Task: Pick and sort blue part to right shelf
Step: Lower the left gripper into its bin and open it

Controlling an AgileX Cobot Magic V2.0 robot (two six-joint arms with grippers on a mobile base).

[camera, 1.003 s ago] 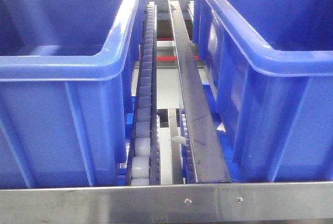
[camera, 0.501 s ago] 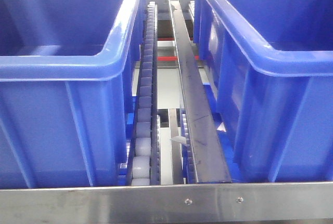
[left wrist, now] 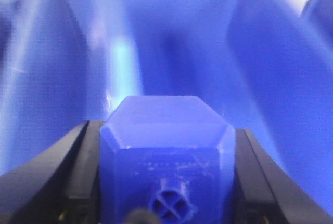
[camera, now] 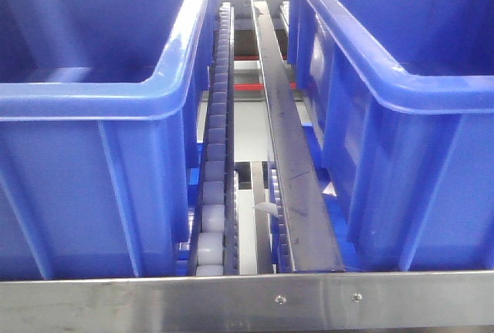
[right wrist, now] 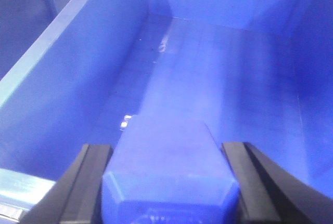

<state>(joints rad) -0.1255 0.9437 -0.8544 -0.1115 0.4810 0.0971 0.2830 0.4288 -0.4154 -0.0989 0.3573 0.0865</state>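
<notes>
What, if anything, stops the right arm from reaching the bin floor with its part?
Probably nothing, so yes. The right gripper holds a blue part over the open bin; no lid or other large thing shows between it and the floor.

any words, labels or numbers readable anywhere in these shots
No text reads clearly in any view.
Raised marks on the blue part in the left gripper: too blurred to read.
Pale patch on the right bin's side wall: no lettering can be made out.
</notes>
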